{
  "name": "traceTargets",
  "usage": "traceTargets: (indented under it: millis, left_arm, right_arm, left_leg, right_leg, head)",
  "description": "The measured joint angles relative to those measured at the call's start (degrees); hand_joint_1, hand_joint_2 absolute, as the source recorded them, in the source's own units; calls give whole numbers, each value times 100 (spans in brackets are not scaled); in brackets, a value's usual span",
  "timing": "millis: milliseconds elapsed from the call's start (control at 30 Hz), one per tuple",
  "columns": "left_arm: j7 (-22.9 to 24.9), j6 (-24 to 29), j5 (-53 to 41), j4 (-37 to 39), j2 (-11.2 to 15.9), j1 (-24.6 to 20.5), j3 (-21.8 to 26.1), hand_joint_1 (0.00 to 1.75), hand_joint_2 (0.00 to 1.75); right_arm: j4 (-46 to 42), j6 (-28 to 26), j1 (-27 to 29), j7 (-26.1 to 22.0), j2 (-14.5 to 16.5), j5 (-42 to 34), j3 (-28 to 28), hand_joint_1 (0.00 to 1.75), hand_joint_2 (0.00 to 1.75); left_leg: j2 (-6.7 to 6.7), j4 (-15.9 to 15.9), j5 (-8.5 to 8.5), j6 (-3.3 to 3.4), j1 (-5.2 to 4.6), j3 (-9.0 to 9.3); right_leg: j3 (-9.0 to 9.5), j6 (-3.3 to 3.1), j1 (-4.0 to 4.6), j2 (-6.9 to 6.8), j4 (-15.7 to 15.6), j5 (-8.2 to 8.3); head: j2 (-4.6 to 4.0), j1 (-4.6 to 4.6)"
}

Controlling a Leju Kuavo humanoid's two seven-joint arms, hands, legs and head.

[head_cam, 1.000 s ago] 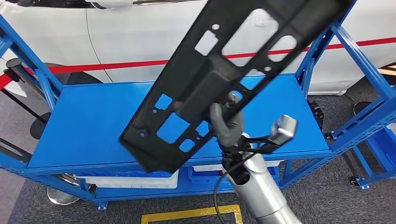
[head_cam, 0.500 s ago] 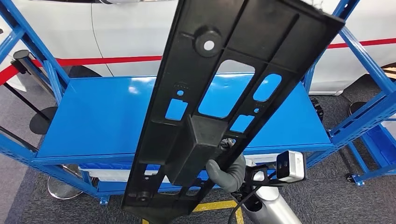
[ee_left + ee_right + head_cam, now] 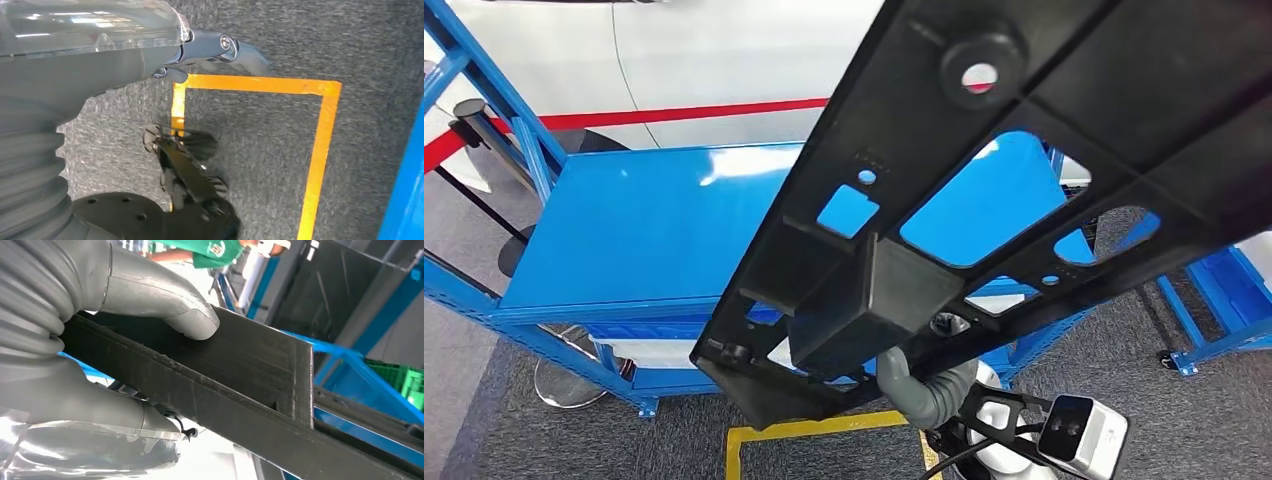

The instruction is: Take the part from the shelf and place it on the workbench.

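Part (image 3: 1024, 190), long and black, tilts high over the blue bench (image 3: 654, 235), clamped in the right hand (image 3: 924, 390), while the left hand (image 3: 220, 50) hangs released.

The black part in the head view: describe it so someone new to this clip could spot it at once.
Start at the blue shelf in front of the white car. Held up above it, close to the camera, is a long flat black part, gripped near its middle by the right hand. Its cut-out windows, round boss and raised box-shaped block set it apart.
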Motion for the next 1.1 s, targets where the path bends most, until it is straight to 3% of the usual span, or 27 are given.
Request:
traceTargets:
  millis: [67,100,200,233,267,333,367,400,433,500,567,600,633,700,733,767,867,900,933,967,1000,1033,1100]
  left_arm:
    - [-6,-23,-22,-4,25,-24,-2,0,175]
    - [-8,-31,-36,-7,33,-34,-3,0,175]
    - [0,-50,-95,-7,38,-29,-6,0,175]
    - [10,-53,-114,-7,37,-28,-7,0,175]
    - [26,-54,-138,-6,33,-28,-7,0,175]
    - [65,-54,-169,-5,31,-26,-7,0,175]
    - [87,-54,-186,-5,31,-22,-7,0,175]
    - [109,-54,-199,-5,30,-19,-7,0,175]
    - [133,-53,-211,-5,28,-18,-7,0,175]
    - [176,-50,-232,-5,18,-18,-8,0,175]
    - [210,-42,-252,-7,7,-17,-9,0,175]
    - [222,-38,-264,-7,4,-15,-9,0,175]
    - [233,-34,-277,-8,3,-13,-9,0,175]
    - [246,-32,-301,-8,2,1,-10,0,175]
    - [250,-32,-311,-7,1,10,-11,0,175]
    - [251,-32,-320,-7,-1,21,-12,0,175]
    - [249,-33,-339,-6,-3,29,-15,0,175]
    - [244,-31,-344,-7,1,27,-15,0,175]
    - [238,-29,-349,-7,9,24,-15,0,175]
    - [232,-27,-356,-8,21,21,-15,0,175]
    - [226,-26,-367,-8,32,17,-15,0,175]
    - [223,-25,-377,-9,50,7,-15,0,175]
    - [219,-28,-401,-16,87,-22,-16,0,175]
  right_arm:
    - [-74,-54,-2,-1,47,-5,17,169,175]
    - [-101,-52,-3,-1,67,-24,28,169,175]
    - [-140,-35,-2,-1,100,-100,45,169,175]
    - [-149,-33,-3,-1,102,-115,47,169,175]
    - [-155,-25,-2,-1,101,-125,49,169,175]
    - [-159,34,13,1,95,-145,51,169,175]
    - [-161,79,29,1,90,-152,51,169,175]
    - [-164,127,46,1,84,-160,51,169,175]
    - [-168,176,60,1,78,-168,51,169,175]
    - [-180,279,75,1,65,-182,51,169,175]
    - [-204,362,81,1,59,-186,51,169,175]
    - [-220,392,85,0,57,-184,51,169,175]
    - [-232,418,89,-1,56,-179,50,169,175]
    - [-245,465,99,-1,54,-162,49,169,175]
    - [-247,481,101,-1,54,-146,49,169,175]
    - [-249,489,105,-1,54,-129,49,169,175]
    - [-249,486,119,-1,54,-74,49,169,175]
    - [-249,479,127,-1,54,-58,49,169,175]
    - [-249,468,137,-1,54,-41,49,169,175]
    - [-249,455,147,-1,54,-22,49,169,175]
    - [-250,438,158,-1,54,-4,49,169,175]
    - [-255,417,167,-1,54,9,49,169,175]
    - [-283,381,181,-1,54,21,49,169,175]
  left_leg:
    - [-2,-741,47,63,-35,519]
    - [-5,-976,17,90,-58,654]
    - [6,-1135,91,162,-77,634]
    - [20,-1158,155,198,-64,602]
    - [36,-1180,228,233,-48,554]
    - [54,-1178,356,271,-42,412]
    - [59,-1166,414,270,-44,326]
    - [64,-1150,467,262,-44,240]
    - [68,-1128,516,249,-43,153]
    - [70,-1061,597,212,-36,-15]
    - [63,-988,662,153,-41,-141]
    - [59,-971,699,117,-44,-173]
    - [55,-973,745,76,-46,-193]
    - [50,-998,825,-3,-29,-229]
    - [48,-956,758,-34,-16,-278]
    - [45,-825,581,-56,-6,-351]
    - [42,136,-262,-77,5,-625]
    - [41,450,-388,-76,4,-659]
    - [40,625,-364,-68,1,-616]
    - [40,616,-229,-53,-4,-483]
    - [39,418,-54,-28,-13,-252]
    - [36,57,53,9,-29,63]
    - [31,-783,0,84,-75,676]
  right_leg:
    - [-87,40,14,-3,44,64]
    - [-107,72,10,-9,52,101]
    - [-136,179,-14,-10,47,193]
    - [-170,211,-18,1,107,106]
    - [-230,242,-26,12,261,-86]
    - [-409,293,-60,21,878,-657]
    - [-481,317,-78,20,1227,-858]
    - [-504,339,-95,20,1483,-926]
    - [-447,357,-111,19,1570,-857]
    - [-55,377,-146,18,1187,-545]
    - [482,356,-149,26,428,-494]
    - [640,326,-136,34,157,-538]
    - [699,283,-111,42,13,-586]
    - [629,178,-92,39,-34,-501]
    - [572,122,-90,30,-38,-438]
    - [507,68,-93,21,-49,-369]
    - [267,-24,-58,8,-46,-169]
    - [176,-32,-38,8,-38,-104]
    - [79,-35,-20,8,-25,-40]
    - [-15,-34,-6,9,-9,21]
    - [-104,-29,5,11,8,79]
    - [-175,-20,9,10,26,135]
    - [-253,22,20,3,44,234]
  head:
    - [-1,2]
    - [-1,2]
    - [0,-4]
    - [0,-2]
    - [0,1]
    - [0,6]
    - [0,5]
    - [0,6]
    - [0,5]
    - [0,5]
    - [0,1]
    - [0,3]
    - [0,3]
    - [0,11]
    - [0,10]
    - [0,10]
    - [-1,8]
    - [-1,8]
    - [0,8]
    - [0,8]
    - [0,7]
    - [0,7]
    - [0,8]
